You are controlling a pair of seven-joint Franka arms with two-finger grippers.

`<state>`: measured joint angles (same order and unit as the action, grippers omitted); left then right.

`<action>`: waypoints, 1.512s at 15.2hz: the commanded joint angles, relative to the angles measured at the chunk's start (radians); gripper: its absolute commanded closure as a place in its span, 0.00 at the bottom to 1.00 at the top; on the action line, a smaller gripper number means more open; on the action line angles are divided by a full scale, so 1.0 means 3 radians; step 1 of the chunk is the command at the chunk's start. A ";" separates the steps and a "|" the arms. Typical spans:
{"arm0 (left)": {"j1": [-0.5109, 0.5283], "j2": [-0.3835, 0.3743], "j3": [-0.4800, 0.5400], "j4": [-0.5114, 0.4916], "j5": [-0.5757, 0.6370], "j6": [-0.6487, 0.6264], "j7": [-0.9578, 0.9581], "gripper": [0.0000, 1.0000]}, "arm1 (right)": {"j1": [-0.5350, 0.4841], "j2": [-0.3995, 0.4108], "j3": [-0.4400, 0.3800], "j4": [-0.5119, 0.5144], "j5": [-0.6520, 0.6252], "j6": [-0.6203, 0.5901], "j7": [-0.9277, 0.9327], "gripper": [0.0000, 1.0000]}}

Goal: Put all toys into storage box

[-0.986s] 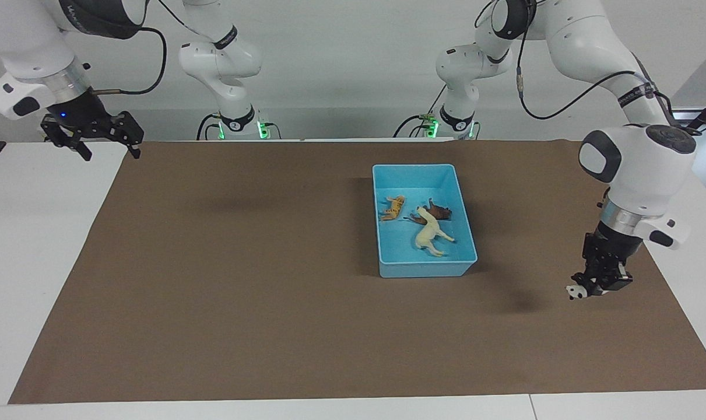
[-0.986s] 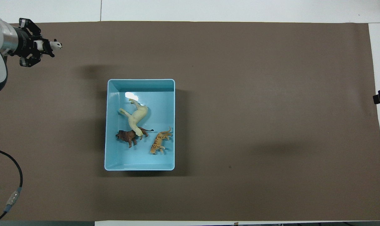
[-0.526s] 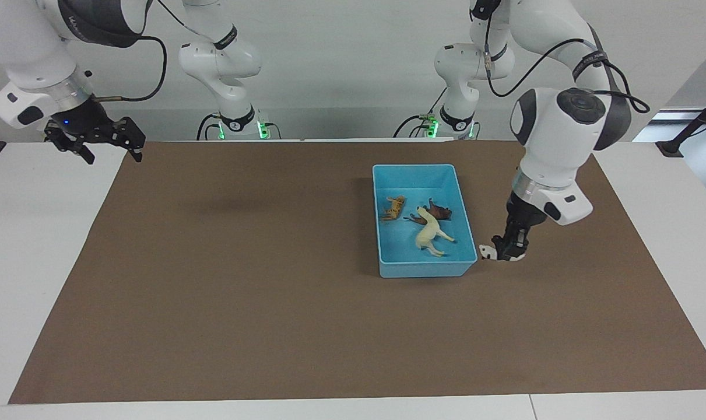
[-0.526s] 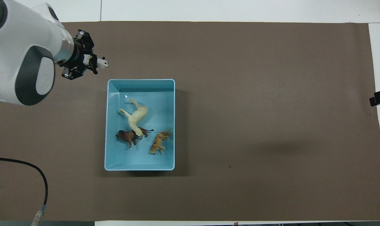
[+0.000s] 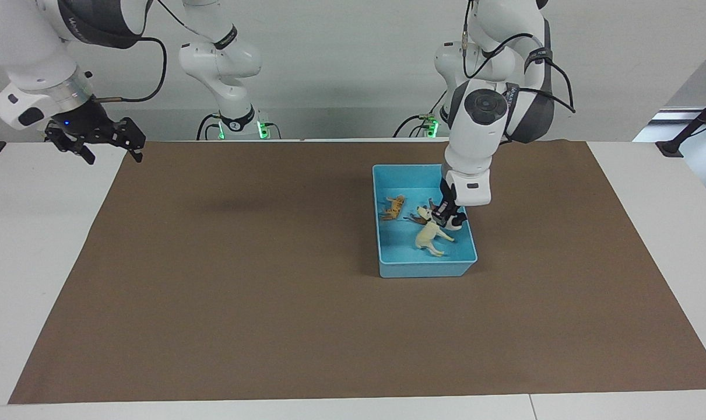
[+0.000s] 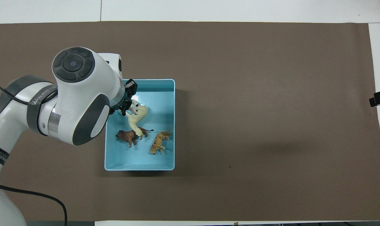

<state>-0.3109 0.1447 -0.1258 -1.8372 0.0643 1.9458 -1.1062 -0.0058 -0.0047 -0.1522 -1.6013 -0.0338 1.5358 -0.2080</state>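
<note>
A brown mat (image 5: 271,280) covers most of a white table (image 5: 32,233), and on it, toward the left arm's end, sits the light blue storage box (image 5: 421,269), a low-walled rectangular bin with a rim, seen from above as an open tray (image 6: 139,166). The left arm reaches down over the box, its white wrist housing hiding the box wall nearest that arm's end in the overhead view. The left gripper (image 5: 446,220) hangs low inside the box, over the toys, its fingers closed tight on the black-and-white panda (image 6: 134,107), whose white head pokes out from the fingers directly over the cream-white horse (image 6: 138,117); from either view it cannot be told whether the panda touches the horse. The horse (image 5: 431,236) lies on its side on the box floor, the largest of the figurines, its head end resting against the brown maned animal (image 6: 127,137), which lies nearer to the robots than the horse's body. The orange striped tiger (image 5: 393,208) lies on the box floor beside the brown animal, toward the right arm's end (image 6: 158,144), apart from the other two. The right gripper (image 5: 90,137) waits in the air over the middle of the table's side at the right arm's end, by the mat's edge, its fingers spread wide and holding nothing.
</note>
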 commanded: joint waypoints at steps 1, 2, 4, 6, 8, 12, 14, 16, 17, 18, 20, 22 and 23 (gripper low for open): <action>-0.0032 -0.0221 0.0031 -0.0293 0.0031 0.0008 0.0246 0.01 | -0.0001 -0.0051 0.0011 -0.0036 -0.0020 -0.0001 -0.0048 0.00; -0.0032 -0.0222 0.0031 -0.0293 -0.0015 0.0003 0.0236 0.00 | -0.0001 -0.0051 0.0011 -0.0036 -0.0020 -0.0001 -0.0048 0.00; 0.0003 -0.0247 0.0036 -0.0278 -0.0056 0.0008 0.0246 0.00 | -0.0001 -0.0071 0.0011 -0.0041 -0.0020 -0.0001 -0.0048 0.00; 0.0069 -0.0247 0.0071 -0.0247 -0.0046 0.0053 0.0424 0.00 | -0.0006 -0.0076 0.0011 -0.0041 -0.0015 -0.0001 -0.0048 0.00; 0.0385 -0.0206 0.0071 -0.0161 -0.0041 0.0084 0.1015 0.00 | -0.0006 -0.0081 0.0011 -0.0041 -0.0015 -0.0001 -0.0048 0.00; 0.1076 -0.0252 0.0077 -0.0059 -0.0020 0.0049 0.2685 0.00 | -0.0011 -0.0081 0.0011 -0.0041 -0.0015 -0.0001 -0.0048 0.00; 0.1281 -0.0298 0.0077 0.0039 -0.0020 -0.0063 0.3215 0.00 | -0.0011 -0.0082 0.0011 -0.0041 -0.0015 -0.0001 -0.0048 0.00; 0.1343 -0.0329 0.0082 0.0243 -0.0025 -0.0435 0.3324 0.00 | -0.0011 -0.0087 0.0011 -0.0041 -0.0015 -0.0001 -0.0048 0.00; 0.1353 -0.0334 0.0082 0.0315 -0.0030 -0.0584 0.3329 0.00 | -0.0011 -0.0082 0.0011 -0.0041 -0.0020 -0.0001 -0.0048 0.00; 0.1348 -0.0334 0.0077 0.0406 -0.0035 -0.0692 0.3329 0.00 | -0.0011 -0.0087 0.0011 -0.0041 -0.0015 -0.0001 -0.0048 0.00; 0.1343 -0.0329 0.0071 0.0626 -0.0051 -0.0896 0.3329 0.00 | -0.0011 -0.0087 0.0011 -0.0041 -0.0015 -0.0001 -0.0048 0.00; 0.1343 -0.0329 0.0066 0.0755 -0.0031 -0.1172 0.3334 0.00 | -0.0011 -0.0087 0.0011 -0.0041 -0.0015 -0.0001 -0.0048 0.00; 0.1343 -0.0334 0.0051 0.0765 -0.0041 -0.1189 0.3355 0.00 | -0.0011 -0.0087 0.0011 -0.0041 -0.0020 -0.0001 -0.0048 0.00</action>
<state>0.0952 0.0396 -0.1099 -1.6427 0.0584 1.6441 -0.1212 -0.0056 -0.0149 -0.1512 -1.6006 -0.0338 1.5358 -0.2080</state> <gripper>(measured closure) 0.000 0.000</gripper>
